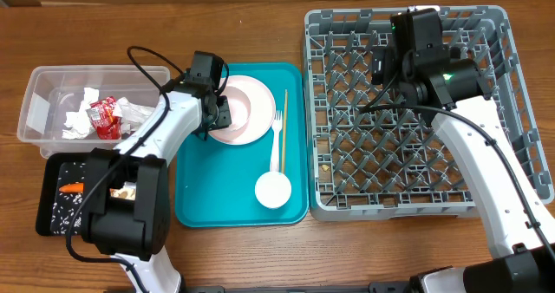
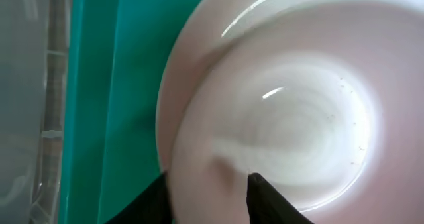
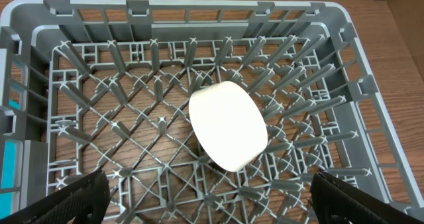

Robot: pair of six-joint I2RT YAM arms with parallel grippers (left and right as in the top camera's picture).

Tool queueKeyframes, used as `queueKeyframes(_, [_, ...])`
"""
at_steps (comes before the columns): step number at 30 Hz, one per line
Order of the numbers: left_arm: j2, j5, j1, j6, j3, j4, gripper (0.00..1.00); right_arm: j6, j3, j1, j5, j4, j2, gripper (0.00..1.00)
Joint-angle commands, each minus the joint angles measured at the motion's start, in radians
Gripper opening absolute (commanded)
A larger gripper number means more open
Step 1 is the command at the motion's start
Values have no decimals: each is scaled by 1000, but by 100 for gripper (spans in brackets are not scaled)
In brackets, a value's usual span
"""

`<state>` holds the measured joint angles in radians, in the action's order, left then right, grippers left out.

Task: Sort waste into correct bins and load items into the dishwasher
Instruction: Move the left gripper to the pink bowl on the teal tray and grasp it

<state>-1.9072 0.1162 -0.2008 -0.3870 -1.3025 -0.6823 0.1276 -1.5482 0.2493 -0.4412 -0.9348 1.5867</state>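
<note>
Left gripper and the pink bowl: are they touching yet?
Cannot tell. In the left wrist view the left gripper straddles the bowl at its rim, but neither contact nor a gap shows plainly; overhead, the wrist hides it.

The left arm [image 1: 165, 128] reaches forward with its wrist tipped down, the left gripper [image 2: 211, 184] part-closed with one finger on each side of the bowl [image 2: 298, 85] rim, while the right arm [image 1: 486, 163] stretches forward, the right gripper [image 3: 209, 191] spread wide, holding nothing.
</note>
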Motion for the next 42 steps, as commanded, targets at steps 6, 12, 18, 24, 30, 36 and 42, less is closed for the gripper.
queueKeyframes(6, [141,-9,-1,-1,-88,-47,4,8,-1,-2,6,4,-24,100])
queueKeyframes(12, [156,-20,0,6,-87,-58,12,8,-1,-2,6,3,-24,100])
queueKeyframes(18, [128,-8,-2,6,-49,-53,44,8,-1,-2,6,-2,-24,100])
queueKeyframes(24, [30,-25,-2,6,-46,-20,42,8,-1,-2,6,-2,-24,100])
queueKeyframes(30, [-62,-84,-2,6,-47,3,29,8,-1,-2,6,-3,-24,100])
queueKeyframes(36, [-64,-84,-2,6,-47,10,6,8,-1,-2,6,-3,-24,100])
queueKeyframes(42, [-60,-84,-2,33,-51,9,4,8,-1,-2,6,-3,-24,100])
